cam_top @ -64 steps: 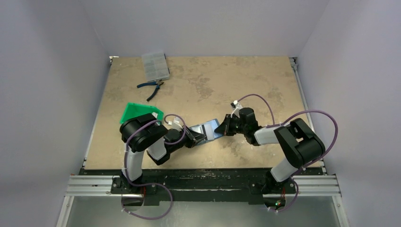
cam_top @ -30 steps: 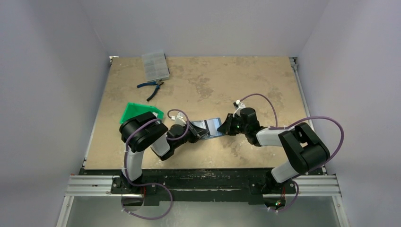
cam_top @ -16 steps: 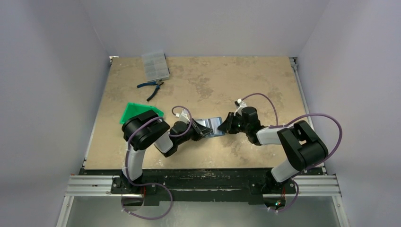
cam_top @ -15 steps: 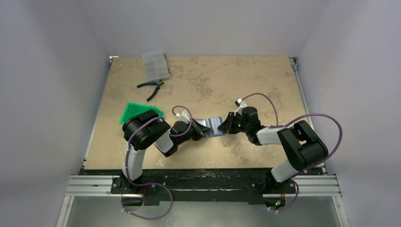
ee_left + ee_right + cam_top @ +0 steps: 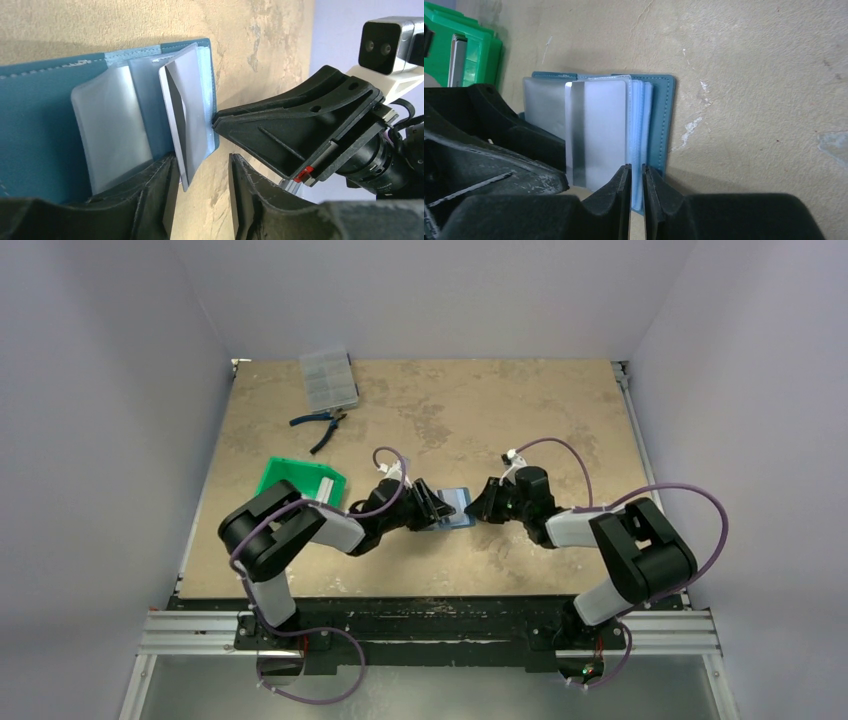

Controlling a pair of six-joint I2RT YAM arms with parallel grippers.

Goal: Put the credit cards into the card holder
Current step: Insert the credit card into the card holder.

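Wallet (image 5: 455, 507) lies open on the surface (image 5: 450, 410), between the two tools. Fingers apart, the left tool (image 5: 202, 167) stands on either side of a grey card (image 5: 596, 127) that sits partway in one of the wallet's clear pockets, one end sticking out. At the wallet's far edge the right tool (image 5: 635, 172) is pinched on its pale pocket leaves. Left of the wallet sits a green tray (image 5: 300, 478).
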